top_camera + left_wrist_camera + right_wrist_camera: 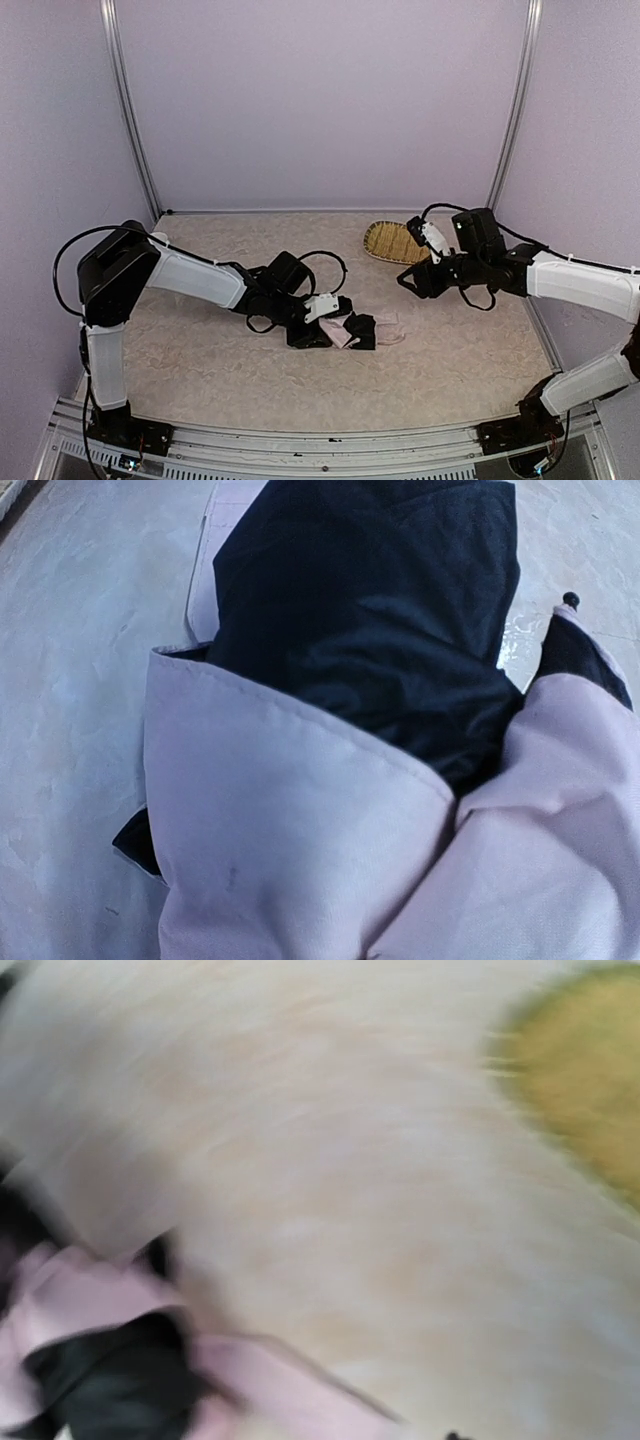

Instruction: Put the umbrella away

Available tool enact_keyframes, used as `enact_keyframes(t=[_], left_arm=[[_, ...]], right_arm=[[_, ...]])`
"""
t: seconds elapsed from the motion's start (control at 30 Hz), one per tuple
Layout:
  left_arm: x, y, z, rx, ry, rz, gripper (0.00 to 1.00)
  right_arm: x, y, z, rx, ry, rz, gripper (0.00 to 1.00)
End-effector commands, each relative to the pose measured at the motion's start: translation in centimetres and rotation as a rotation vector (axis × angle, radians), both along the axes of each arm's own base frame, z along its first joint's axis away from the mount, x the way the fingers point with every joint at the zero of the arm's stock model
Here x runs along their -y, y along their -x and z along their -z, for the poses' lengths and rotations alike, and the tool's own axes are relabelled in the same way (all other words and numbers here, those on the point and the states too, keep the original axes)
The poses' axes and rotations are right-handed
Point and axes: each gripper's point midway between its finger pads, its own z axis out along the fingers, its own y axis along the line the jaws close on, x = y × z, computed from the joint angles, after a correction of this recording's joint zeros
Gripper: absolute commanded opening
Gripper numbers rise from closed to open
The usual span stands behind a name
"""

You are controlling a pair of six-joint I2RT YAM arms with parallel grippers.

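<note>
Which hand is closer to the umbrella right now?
Left. The left hand is right against the left end of the umbrella, its camera filled with pink and black fabric. The right hand hangs clear of it to the right, beside the bamboo tray.

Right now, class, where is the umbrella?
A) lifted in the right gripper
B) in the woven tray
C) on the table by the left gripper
C: the umbrella lies flat on the table at the left gripper, apart from the tray and the right gripper.
</note>
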Motion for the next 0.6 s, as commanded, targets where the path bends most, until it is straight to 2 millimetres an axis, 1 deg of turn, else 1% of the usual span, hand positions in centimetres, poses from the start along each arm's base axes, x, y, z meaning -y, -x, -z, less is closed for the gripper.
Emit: enact_keyframes(t=[0.0, 0.07, 0.13, 0.2, 0.3, 0.37, 0.43, 0.5, 0.57], left_arm=[[-3.6, 5.2, 6.2, -0.245, -0.196, 0.065, 0.10], [-3.6, 5.7, 6.4, -0.288, -0.202, 0.071, 0.09], [-3.5, 5.9, 6.4, -0.311, -0.205, 0.073, 0.09], [-3.5, 6.0, 6.6, -0.327, -0.213, 0.073, 0.09], [-3.5, 5.9, 6.5, -0.359, -0.216, 0.076, 0.09], [-3.4, 5.8, 6.2, -0.389, -0.209, 0.075, 0.09], [-3.3, 5.9, 5.9, -0.430, -0.193, 0.076, 0.09], [-3.4, 5.9, 5.8, -0.471, -0.187, 0.073, 0.09], [-3.5, 6.1, 5.9, -0.503, -0.193, 0.075, 0.09]], right_arm=[[-6.5, 5.2, -0.6, 0.272, 0.045, -0.391, 0.57], [-8.9, 7.6, -0.4, 0.398, 0.078, -0.527, 0.62], [-10.7, 9.2, 0.3, 0.482, 0.113, -0.634, 0.64], [-12.0, 10.2, 1.5, 0.521, 0.165, -0.712, 0.67], [-13.6, 10.7, 3.8, 0.533, 0.246, -0.787, 0.71], [-13.8, 10.8, 5.8, 0.533, 0.321, -0.803, 0.73], [-13.6, 10.6, 7.4, 0.541, 0.384, -0.795, 0.73], [-13.3, 10.2, 8.3, 0.567, 0.415, -0.777, 0.75], [-13.0, 9.2, 8.6, 0.608, 0.452, -0.732, 0.77]])
